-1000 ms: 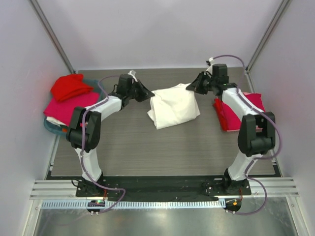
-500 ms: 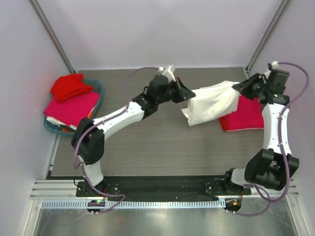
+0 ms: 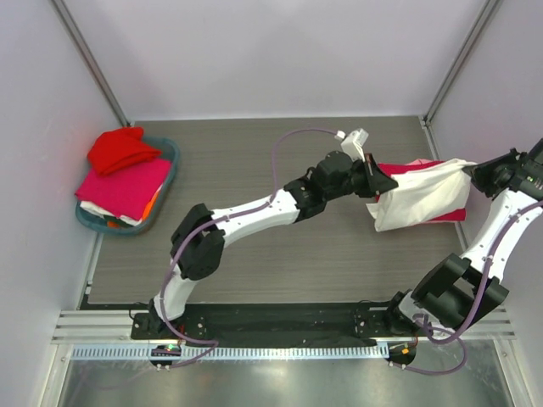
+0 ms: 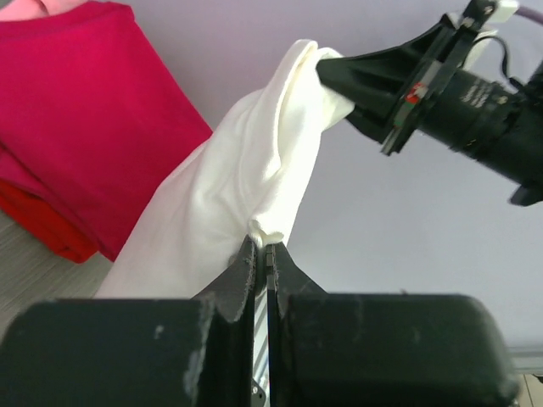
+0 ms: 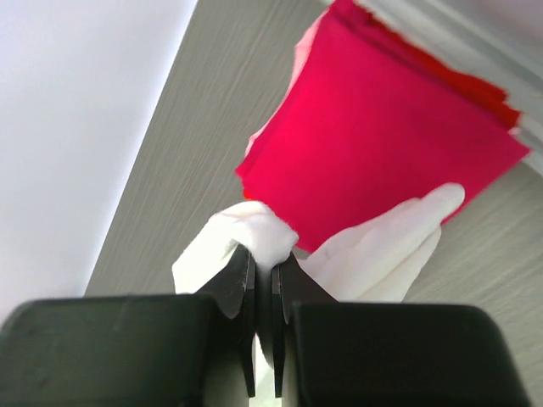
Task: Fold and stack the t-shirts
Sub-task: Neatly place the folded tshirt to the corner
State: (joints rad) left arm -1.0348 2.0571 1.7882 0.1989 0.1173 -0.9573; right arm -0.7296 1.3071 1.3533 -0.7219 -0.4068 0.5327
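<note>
Now, left gripper and right gripper, both pinching the white t-shirt, have swung it above the right-edge stack for lowering

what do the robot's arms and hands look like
The left arm and right arm have white links, black joints and a looping lilac cable each. The left hand and right hand are matte black with two flat tapered fingers.

Plain white t-shirt, magenta t-shirt (a red t-shirt beneath), teal basket, grey-streaked table.
</note>
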